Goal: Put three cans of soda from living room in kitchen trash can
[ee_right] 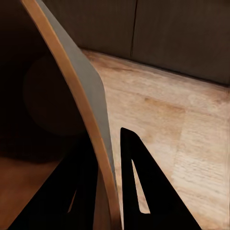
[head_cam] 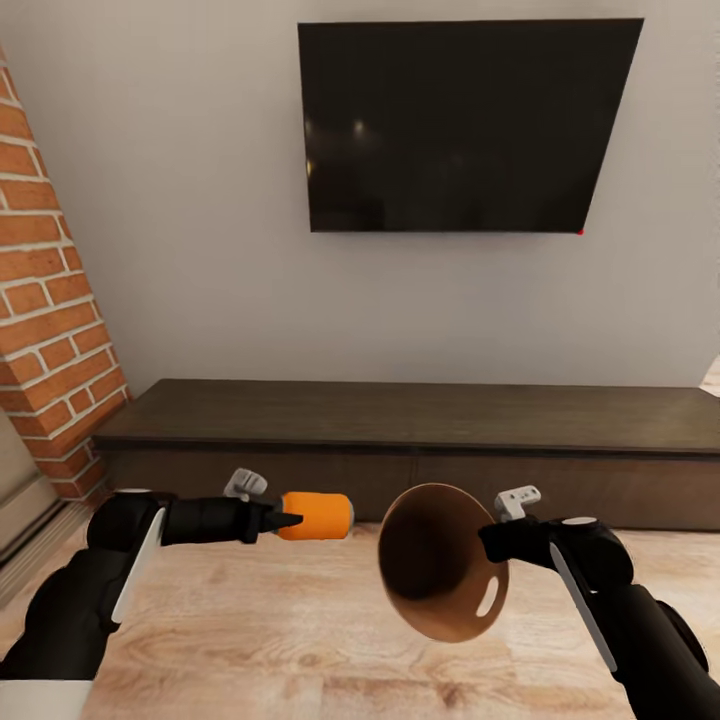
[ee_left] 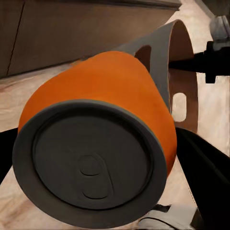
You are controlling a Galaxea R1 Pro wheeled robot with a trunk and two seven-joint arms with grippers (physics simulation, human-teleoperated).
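An orange can of soda (head_cam: 318, 515) with a grey top lies on its side in the air, and my left gripper (head_cam: 285, 520) is shut on it. In the left wrist view the can (ee_left: 96, 139) shows its grey lid close up. Just to its right hangs the tash can (head_cam: 435, 565), tipped over so that its coppery brown inside faces me. My right gripper (head_cam: 492, 545) is shut on its rim, one finger (ee_right: 139, 191) outside the wall (ee_right: 79, 81) and one inside. The can is a short gap from the bin's mouth (ee_left: 165, 52). The other two cans are out of view.
A black TV (head_cam: 465, 125) hangs on the grey wall ahead. Below it a long dark low cabinet (head_cam: 420, 415) runs across the room. A brick column (head_cam: 50, 300) stands at the left. Warm plank floor (head_cam: 250, 630) lies under both arms.
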